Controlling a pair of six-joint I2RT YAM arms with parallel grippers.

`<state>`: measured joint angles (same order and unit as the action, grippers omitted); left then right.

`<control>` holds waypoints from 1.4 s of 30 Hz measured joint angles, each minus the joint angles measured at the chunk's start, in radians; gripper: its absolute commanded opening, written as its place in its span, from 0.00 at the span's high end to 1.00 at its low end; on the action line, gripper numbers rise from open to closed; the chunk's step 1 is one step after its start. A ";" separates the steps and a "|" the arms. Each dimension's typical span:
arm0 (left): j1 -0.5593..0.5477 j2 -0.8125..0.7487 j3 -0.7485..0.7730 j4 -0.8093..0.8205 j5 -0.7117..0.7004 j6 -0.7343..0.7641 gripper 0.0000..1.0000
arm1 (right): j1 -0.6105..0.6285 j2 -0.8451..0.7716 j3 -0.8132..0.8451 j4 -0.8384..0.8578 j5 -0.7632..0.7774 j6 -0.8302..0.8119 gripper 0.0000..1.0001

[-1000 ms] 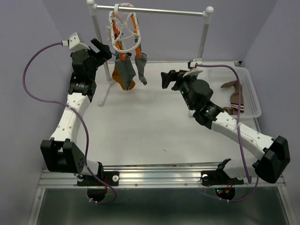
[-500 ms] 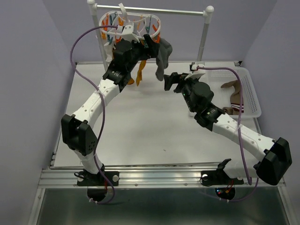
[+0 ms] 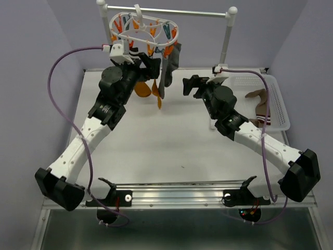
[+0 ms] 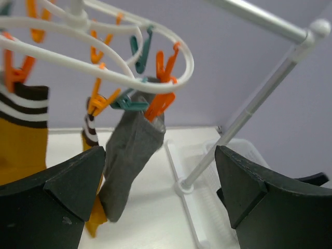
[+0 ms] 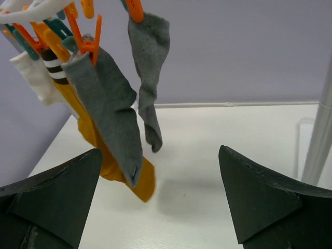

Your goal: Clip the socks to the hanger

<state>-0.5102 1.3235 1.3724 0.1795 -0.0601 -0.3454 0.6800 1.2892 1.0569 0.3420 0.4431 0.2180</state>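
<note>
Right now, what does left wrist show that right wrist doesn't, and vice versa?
Only left wrist: the broad curve of the hanger ring, and the stand's top rail with its ball-topped post. Only right wrist: a white sock and a second grey sock. Both: a grey sock on an orange clip, the mustard sock with its striped cuff, and open fingers, the left tool in one and the right tool in the other.
</note>
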 measured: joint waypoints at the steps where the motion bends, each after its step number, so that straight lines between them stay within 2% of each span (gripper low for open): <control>1: 0.000 -0.031 -0.014 -0.003 -0.014 0.001 0.01 | -0.003 0.026 0.029 0.002 -0.014 0.016 0.00; 7: 0.002 -0.343 -0.196 0.009 -0.274 -0.004 0.01 | -0.031 0.197 0.231 0.027 -0.074 0.092 0.00; 12: 0.002 -0.519 -0.332 -0.026 -0.490 -0.034 0.01 | -0.043 0.290 0.353 0.098 -0.119 0.162 0.00; 17: 0.002 -0.613 -0.414 -0.072 -0.603 -0.067 0.01 | -0.081 0.393 0.482 0.142 -0.189 0.255 0.00; 23: 0.003 -0.665 -0.464 -0.106 -0.684 -0.087 0.01 | -0.104 0.559 0.666 0.138 -0.308 0.283 0.01; 25: 0.003 -0.674 -0.470 -0.111 -0.700 -0.087 0.01 | -0.103 0.619 0.737 0.127 -0.359 0.279 0.10; 27: 0.004 -0.685 -0.478 -0.114 -0.711 -0.086 0.01 | -0.103 0.678 0.813 0.103 -0.423 0.272 0.25; 31: 0.005 -0.692 -0.483 -0.116 -0.728 -0.083 0.01 | -0.103 0.714 0.847 0.082 -0.526 0.286 0.39; 37: 0.008 -0.667 -0.483 -0.113 -0.734 -0.077 0.01 | -0.103 0.717 0.845 0.125 -0.697 0.382 0.43; 42: 0.008 -0.632 -0.483 -0.100 -0.727 -0.071 0.01 | -0.103 0.742 0.845 0.230 -0.821 0.524 0.69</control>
<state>-0.5022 0.6910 0.8898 0.0795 -0.7876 -0.4164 0.5770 2.0315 1.9015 0.5724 -0.3779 0.7418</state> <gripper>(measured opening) 0.993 0.424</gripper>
